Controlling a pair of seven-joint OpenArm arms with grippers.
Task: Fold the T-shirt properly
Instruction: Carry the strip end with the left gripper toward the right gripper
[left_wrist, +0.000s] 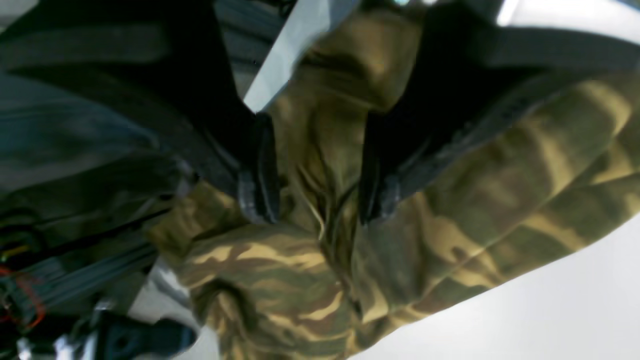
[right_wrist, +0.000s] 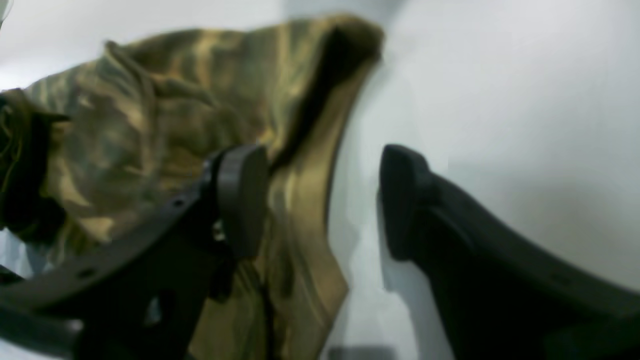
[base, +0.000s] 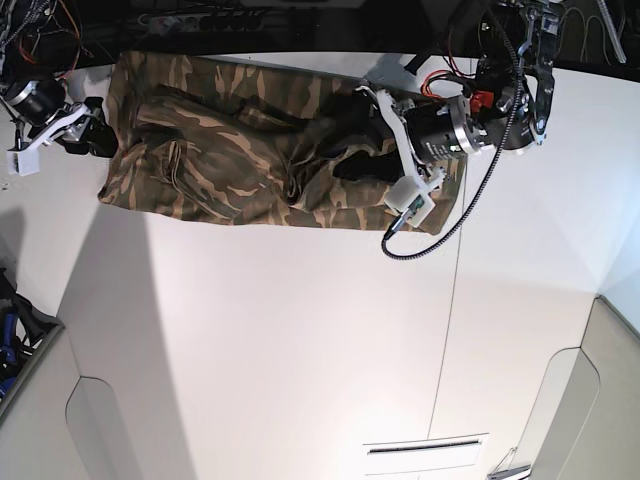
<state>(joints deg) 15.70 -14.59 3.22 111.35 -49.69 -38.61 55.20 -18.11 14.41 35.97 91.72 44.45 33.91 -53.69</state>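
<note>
Camouflage T-shirt (base: 230, 170) lies bunched on the white table (base: 290, 340), bare table below it. Left gripper (left_wrist: 320, 200) and right gripper (right_wrist: 325, 200) stand open.

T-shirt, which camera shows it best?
The base view: nearly the whole T-shirt, partly behind the left gripper. The left wrist view shows bunched folds between the jaws; the right wrist view, just one end.
</note>
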